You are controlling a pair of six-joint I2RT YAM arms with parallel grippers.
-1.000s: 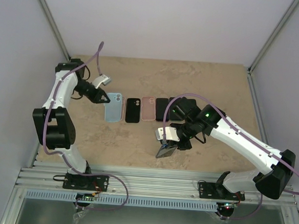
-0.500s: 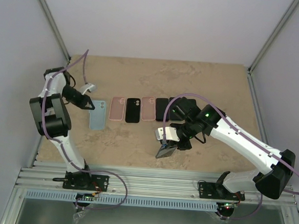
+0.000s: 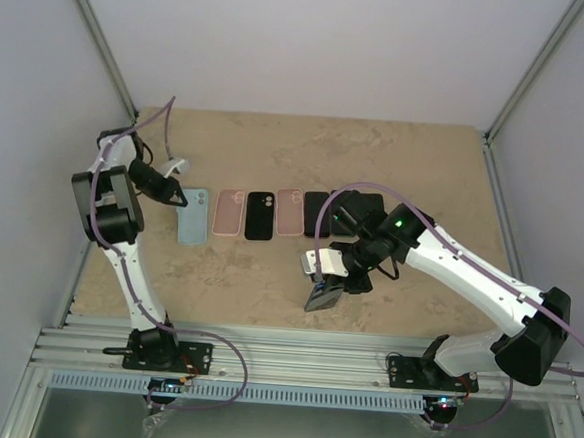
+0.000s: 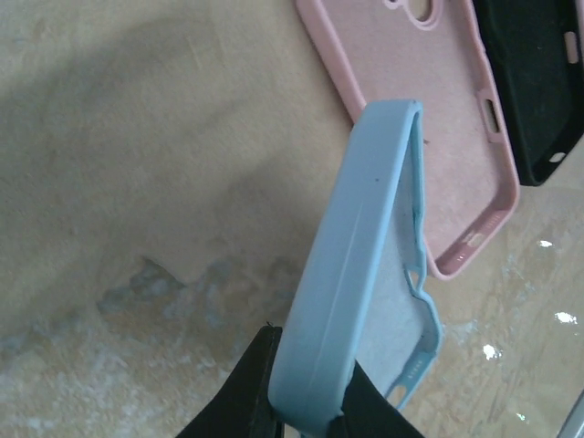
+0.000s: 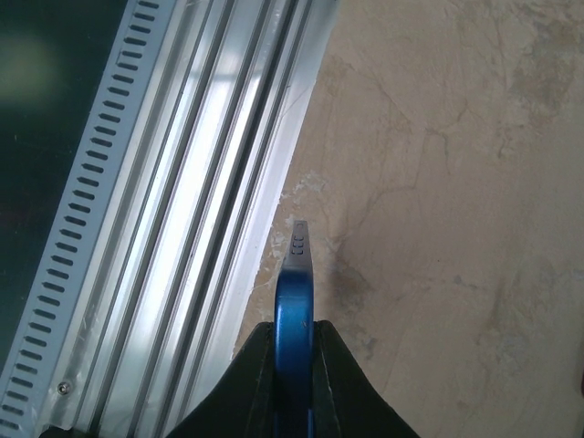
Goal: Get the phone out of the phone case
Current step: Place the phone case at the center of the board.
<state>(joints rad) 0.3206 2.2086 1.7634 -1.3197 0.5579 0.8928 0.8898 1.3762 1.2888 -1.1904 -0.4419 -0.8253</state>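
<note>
**A:** What's the layout?

**B:** On the sandy table (image 3: 426, 168), a row of spare cases lies across the middle. A pink case (image 3: 229, 212) and a black case (image 3: 260, 215) sit at its left end.

**A:** And the task's case?

**B:** The light-blue case (image 3: 193, 217) is just left of the pink one. The left gripper (image 3: 171, 192) is clamped on its end, and the case looks empty and tilted up.

**A:** The phone?

**B:** The blue phone (image 3: 323, 295) is well apart from it, near the front edge. The right gripper (image 3: 334, 274) pinches it on edge.

**A:** So which step is this?

**B:** I'd say the separation is done. Next, each arm needs to lower its piece flat and release it without disturbing the row.
</note>
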